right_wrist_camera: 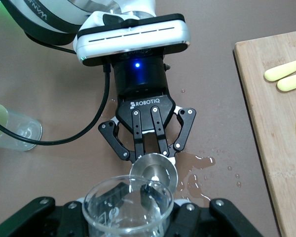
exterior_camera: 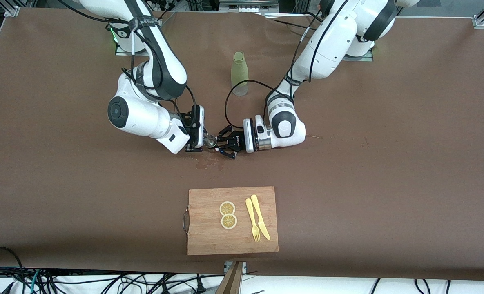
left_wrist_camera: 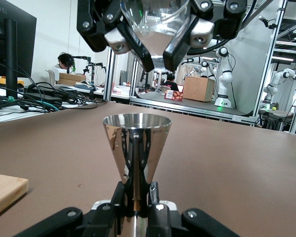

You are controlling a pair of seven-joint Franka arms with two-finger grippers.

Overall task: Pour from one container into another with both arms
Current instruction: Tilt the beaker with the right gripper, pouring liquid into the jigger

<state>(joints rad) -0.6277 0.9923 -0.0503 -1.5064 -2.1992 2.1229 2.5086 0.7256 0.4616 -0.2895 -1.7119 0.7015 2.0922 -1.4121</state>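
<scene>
Right gripper [exterior_camera: 196,148]: centre of the front view, just under mid-height; closed around a clear glass cup [right_wrist_camera: 128,210] and carrying it over the metal jigger [left_wrist_camera: 136,148], mouth seemingly tipped that way

Left gripper [exterior_camera: 221,143]: centre of the front view, low over the table [exterior_camera: 389,163]; fingers [right_wrist_camera: 148,136] pinched tight on the jigger's narrow waist, holding it upright

Glass cup: top centre of the left wrist view, bottom centre of the right wrist view; thin-walled, clear, smooth; probably brittle and slippery, best gripped around the body with even pressure, never at the rim

Metal jigger: centre of the left wrist view, a polished cone with its wide mouth up; stiff and light by the look of it, slick surface, so the waist is the sound place to clamp; small mouth leaves little margin for the stream

Spill [right_wrist_camera: 200,173]: lower middle of the right wrist view, wet patches on the table beside the jigger; a likely sign that liquid runs off target easily

Bottle [exterior_camera: 239,73]: upper centre of the front view, pale green, upright, apart from both grippers

Cutting board [exterior_camera: 209,241]: lower centre of the front view, with two lemon slices [exterior_camera: 228,214], a yellow fork [exterior_camera: 252,219] and a yellow knife [exterior_camera: 260,216] lying on it
</scene>
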